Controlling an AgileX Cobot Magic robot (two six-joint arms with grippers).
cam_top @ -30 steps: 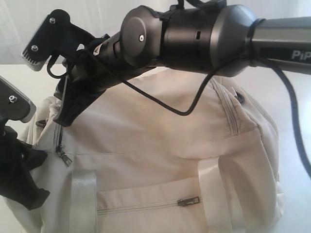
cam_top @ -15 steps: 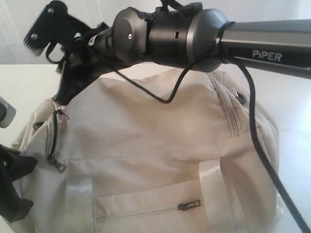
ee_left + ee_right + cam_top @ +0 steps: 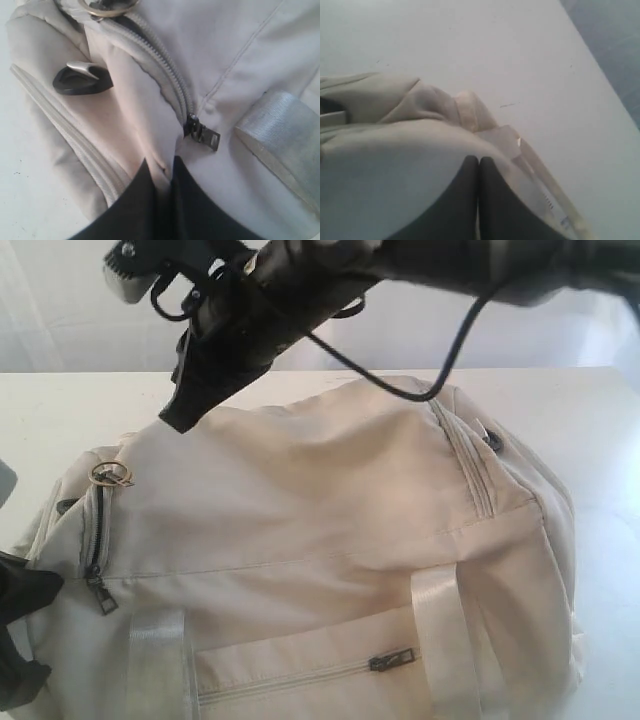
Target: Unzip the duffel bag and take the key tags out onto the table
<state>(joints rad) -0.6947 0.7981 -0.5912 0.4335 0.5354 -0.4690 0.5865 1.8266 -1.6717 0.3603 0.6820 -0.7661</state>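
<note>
The cream duffel bag (image 3: 330,510) fills the exterior view on the white table (image 3: 40,405). Its end zipper stands partly open, with the dark pull (image 3: 99,597) low and a metal ring (image 3: 110,475) at the upper end. No coloured key tags show. My left gripper (image 3: 168,167) is shut, pinching a fold of bag fabric just beside the zipper pull (image 3: 203,134). Only a black corner of that gripper (image 3: 20,635) appears in the exterior view. My right gripper (image 3: 183,418) hovers shut above the bag's top left, and its fingers (image 3: 470,172) hold nothing.
A front pocket zipper pull (image 3: 392,659) and pale webbing straps (image 3: 440,640) cross the bag's near side. A black loop (image 3: 80,81) sits on the bag's end. Nothing lies on the table (image 3: 470,40) beside the bag.
The right arm lifted up and rightward, off the zipper's upper end. The left gripper slid down and left, nearly out of the exterior view. A metal ring now shows at the zip's top.
</note>
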